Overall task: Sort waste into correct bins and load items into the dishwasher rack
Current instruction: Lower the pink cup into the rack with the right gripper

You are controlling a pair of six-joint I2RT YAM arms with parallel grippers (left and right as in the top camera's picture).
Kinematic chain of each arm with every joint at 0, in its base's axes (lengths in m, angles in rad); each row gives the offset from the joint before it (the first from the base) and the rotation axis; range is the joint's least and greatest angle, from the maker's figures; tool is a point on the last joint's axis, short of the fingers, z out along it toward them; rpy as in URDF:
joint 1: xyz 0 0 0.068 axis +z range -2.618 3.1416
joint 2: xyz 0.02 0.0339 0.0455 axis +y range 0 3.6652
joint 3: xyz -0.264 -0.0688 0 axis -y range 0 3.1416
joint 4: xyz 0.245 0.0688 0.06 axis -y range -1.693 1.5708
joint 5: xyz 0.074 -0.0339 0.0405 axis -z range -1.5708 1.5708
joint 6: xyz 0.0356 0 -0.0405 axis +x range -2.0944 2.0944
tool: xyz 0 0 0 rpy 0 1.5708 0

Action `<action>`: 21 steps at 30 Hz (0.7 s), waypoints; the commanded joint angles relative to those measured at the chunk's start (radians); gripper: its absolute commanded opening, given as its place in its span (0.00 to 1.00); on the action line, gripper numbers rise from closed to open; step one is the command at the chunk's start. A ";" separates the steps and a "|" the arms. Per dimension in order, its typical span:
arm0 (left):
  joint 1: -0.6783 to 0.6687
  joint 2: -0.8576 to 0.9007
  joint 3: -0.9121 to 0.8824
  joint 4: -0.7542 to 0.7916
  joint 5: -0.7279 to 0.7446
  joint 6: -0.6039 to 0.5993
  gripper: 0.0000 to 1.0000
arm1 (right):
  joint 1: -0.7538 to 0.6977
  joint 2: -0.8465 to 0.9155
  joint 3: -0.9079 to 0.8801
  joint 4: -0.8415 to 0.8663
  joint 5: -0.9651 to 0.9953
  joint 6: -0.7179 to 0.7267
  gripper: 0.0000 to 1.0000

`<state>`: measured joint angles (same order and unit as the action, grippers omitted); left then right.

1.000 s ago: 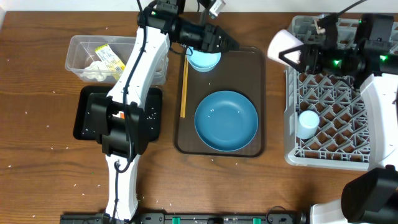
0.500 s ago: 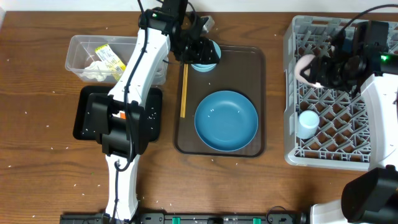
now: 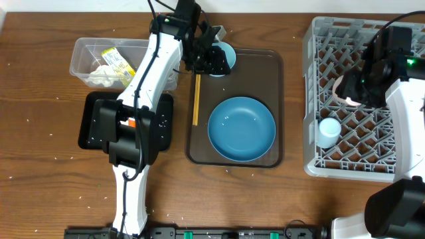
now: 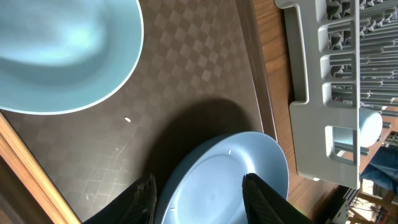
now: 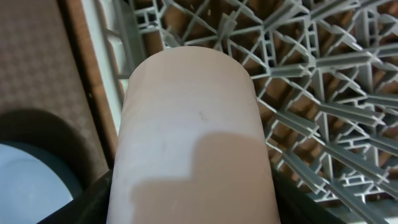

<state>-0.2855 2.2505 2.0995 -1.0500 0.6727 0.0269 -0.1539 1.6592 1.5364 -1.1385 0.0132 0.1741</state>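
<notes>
My right gripper (image 3: 352, 88) is shut on the pale pink cup (image 5: 189, 130) and holds it just above the lattice floor of the grey dishwasher rack (image 3: 312, 99), near its left wall. The light-blue cup (image 3: 327, 131) stands in the rack. My left gripper (image 3: 211, 57) is open and empty, hovering beside the small light-blue bowl (image 3: 221, 61); in the left wrist view the bowl (image 4: 62, 50) lies ahead, and the fingers (image 4: 144, 198) frame the large blue bowl-plate (image 4: 230, 180). The chopsticks (image 3: 196, 99) lie on the serving tray's left side.
The dark-brown serving tray (image 3: 269, 66) holds the bowl, the plate (image 3: 241, 128) and the chopsticks. The clear tub (image 3: 86, 50) holds the yellow-green wrapper (image 3: 114, 60) and the white napkin (image 3: 101, 74). The black tray (image 3: 93, 123) lies under my left arm. Rice grains dot the table.
My right gripper carried the pink cup from the rack's far left edge down and right over the lattice. My left gripper turned and shifted slightly left at the small bowl.
</notes>
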 commanded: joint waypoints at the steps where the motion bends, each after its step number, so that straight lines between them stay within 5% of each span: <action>1: -0.002 0.004 -0.011 -0.004 -0.012 0.006 0.47 | -0.006 -0.011 0.013 -0.003 0.036 0.024 0.43; 21: -0.002 0.004 -0.011 -0.005 -0.012 0.006 0.46 | 0.018 0.129 0.013 0.034 0.039 0.023 0.44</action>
<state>-0.2855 2.2505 2.0991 -1.0504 0.6727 0.0269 -0.1398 1.7699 1.5364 -1.1076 0.0418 0.1795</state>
